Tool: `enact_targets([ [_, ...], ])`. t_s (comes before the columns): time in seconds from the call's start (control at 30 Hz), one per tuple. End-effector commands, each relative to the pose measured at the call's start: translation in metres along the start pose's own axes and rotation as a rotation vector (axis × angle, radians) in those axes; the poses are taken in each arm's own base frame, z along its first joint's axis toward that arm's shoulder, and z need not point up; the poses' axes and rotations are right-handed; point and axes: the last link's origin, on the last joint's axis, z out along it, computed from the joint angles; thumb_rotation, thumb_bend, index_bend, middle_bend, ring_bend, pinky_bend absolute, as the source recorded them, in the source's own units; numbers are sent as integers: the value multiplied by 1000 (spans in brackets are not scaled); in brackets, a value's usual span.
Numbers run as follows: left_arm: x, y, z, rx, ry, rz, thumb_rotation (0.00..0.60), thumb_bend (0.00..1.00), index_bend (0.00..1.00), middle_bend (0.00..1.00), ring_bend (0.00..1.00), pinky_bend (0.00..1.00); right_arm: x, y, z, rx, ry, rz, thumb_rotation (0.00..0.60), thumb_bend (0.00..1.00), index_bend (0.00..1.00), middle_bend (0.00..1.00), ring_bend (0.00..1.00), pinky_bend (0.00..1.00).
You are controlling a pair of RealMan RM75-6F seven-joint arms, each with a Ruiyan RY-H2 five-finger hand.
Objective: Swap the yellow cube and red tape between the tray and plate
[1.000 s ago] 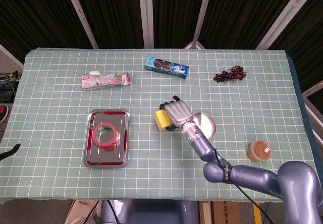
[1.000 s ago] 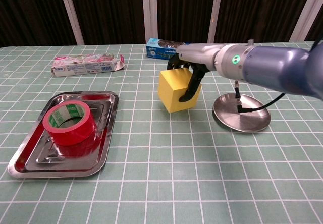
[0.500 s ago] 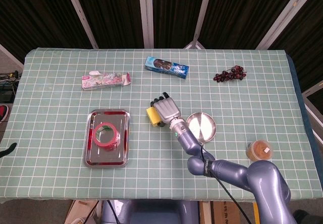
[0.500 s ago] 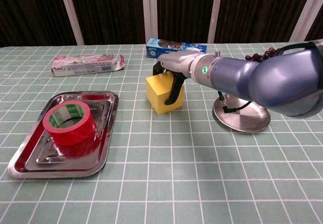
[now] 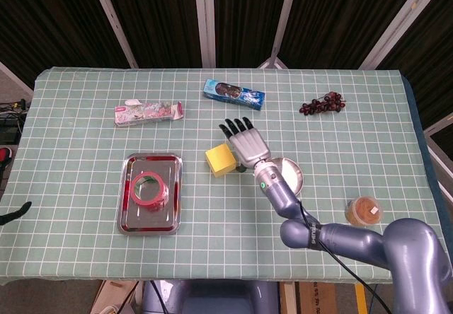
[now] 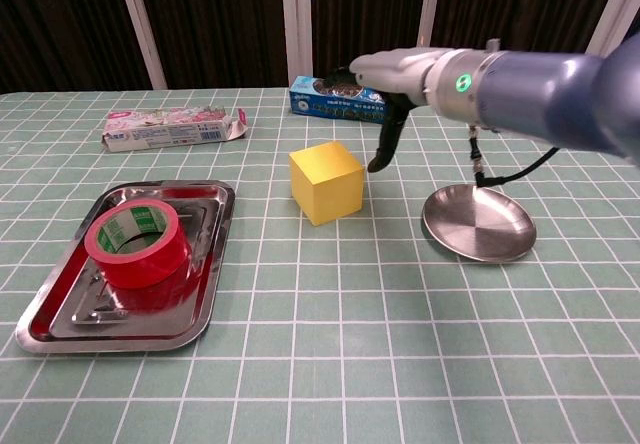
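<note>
The yellow cube point(image 5: 220, 160) point(image 6: 326, 182) rests on the green checked cloth between the tray and the plate, free of any hand. My right hand point(image 5: 245, 141) point(image 6: 395, 82) hovers open just right of and above the cube, fingers spread, holding nothing. The red tape roll point(image 5: 148, 189) point(image 6: 138, 242) lies inside the steel tray point(image 5: 134, 220) point(image 6: 205, 284) at the left. The round metal plate point(image 5: 291, 176) point(image 6: 478, 224) is bare, partly behind my right forearm in the head view. My left hand just shows at the far left edge of the head view.
A pink box point(image 5: 148, 112) point(image 6: 173, 127) and a blue snack packet point(image 5: 234, 94) point(image 6: 322, 95) lie at the back. Dark grapes point(image 5: 322, 104) sit back right. An orange-lidded cup point(image 5: 364, 211) stands near the right front.
My right hand carried the cube leftward, set it on the cloth, let go and lifted up and to the right with its fingers spread.
</note>
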Motion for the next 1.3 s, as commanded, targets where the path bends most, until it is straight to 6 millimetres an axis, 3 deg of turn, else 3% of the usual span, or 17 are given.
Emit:
enact_targets([
  [0.03, 3, 9, -4, -56, -38, -10, 600, 0, 150, 0, 0, 36, 22, 65, -81, -185, 21, -51, 600, 65, 0, 0, 0, 0],
  [0.13, 5, 19, 2, -98, -95, 12, 600, 0, 139, 0, 0, 58, 19, 96, -140, -257, 58, 8, 600, 65, 0, 0, 0, 0],
  [0.27, 3, 41, 26, -152, -197, 12, 600, 0, 115, 0, 0, 60, -7, 126, -224, -295, 101, 95, 600, 64, 0, 0, 0, 0],
  [0.4, -5, 71, 51, -225, -312, 12, 600, 0, 105, 0, 0, 31, -36, 137, -283, -308, 93, 179, 600, 65, 0, 0, 0, 0],
  [0.53, -13, 106, 72, -302, -390, 31, 600, 0, 102, 0, 0, 7, -51, 145, -315, -327, 63, 235, 600, 65, 0, 0, 0, 0],
  [0.7, -27, 149, 77, -367, -554, -102, 600, 0, 100, 0, 0, 0, -51, 152, -323, -342, 73, 237, 600, 64, 0, 0, 0, 0],
  [0.83, -38, 167, 80, -397, -613, -118, 600, 0, 100, 0, 0, 0, -50, 155, -325, -352, 78, 240, 600, 65, 0, 0, 0, 0],
  [1.1, -62, 187, 75, -438, -689, -97, 600, 0, 100, 0, 0, 0, -52, 159, -322, -369, 83, 245, 600, 64, 0, 0, 0, 0],
  [1.3, -80, 192, 72, -446, -699, -59, 600, 0, 100, 0, 0, 0, -52, 160, -322, -373, 92, 267, 600, 65, 0, 0, 0, 0],
])
